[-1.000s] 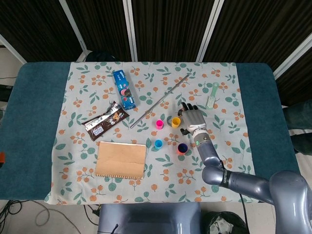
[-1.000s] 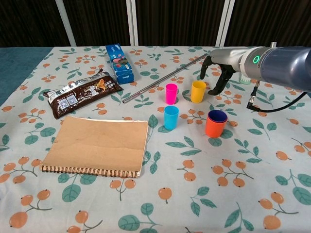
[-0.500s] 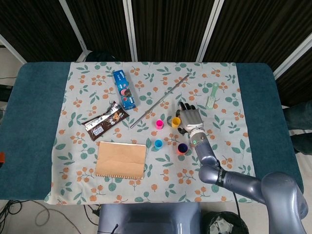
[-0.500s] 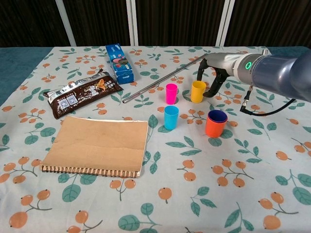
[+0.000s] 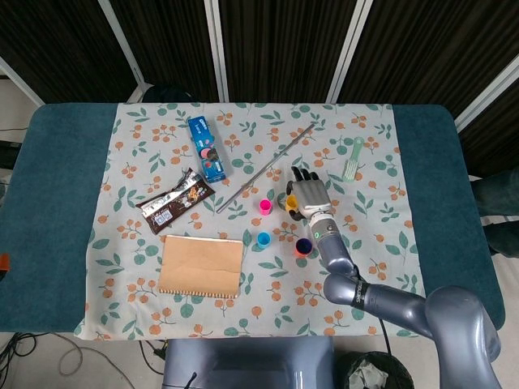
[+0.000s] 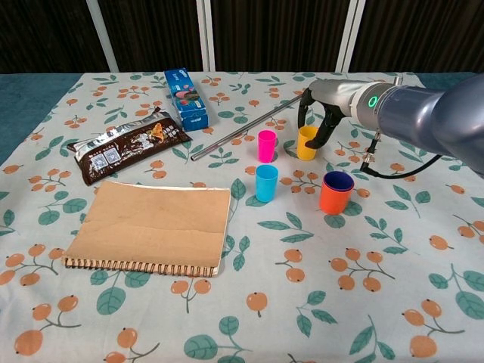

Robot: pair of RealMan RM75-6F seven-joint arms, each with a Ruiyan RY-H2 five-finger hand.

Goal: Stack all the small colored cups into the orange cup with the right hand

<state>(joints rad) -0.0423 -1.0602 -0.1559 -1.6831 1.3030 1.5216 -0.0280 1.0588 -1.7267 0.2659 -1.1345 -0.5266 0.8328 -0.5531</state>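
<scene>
My right hand (image 6: 318,107) (image 5: 307,197) reaches down over the yellow cup (image 6: 305,144) (image 5: 290,200), which stands on the tablecloth. Its fingers curve down on both sides of the cup's rim and grip it. The orange cup (image 6: 336,193) (image 5: 303,246), with a dark blue inside, stands in front of the hand, nearer to me. Left of the yellow cup is the pink cup (image 6: 266,145) (image 5: 265,206), and in front of that the light blue cup (image 6: 266,183) (image 5: 263,238). All the cups stand upright and apart. No view shows my left hand.
A metal rod (image 6: 246,130) lies slanted behind the cups. A blue box (image 6: 186,98) and a dark snack wrapper (image 6: 128,144) lie to the left. A brown notebook (image 6: 151,227) is at the front left. A green toothbrush (image 5: 353,158) lies beyond the right hand.
My right hand has moved left from beside the yellow cup to over it, and its fingers have come down around the cup. The cups have not moved.
</scene>
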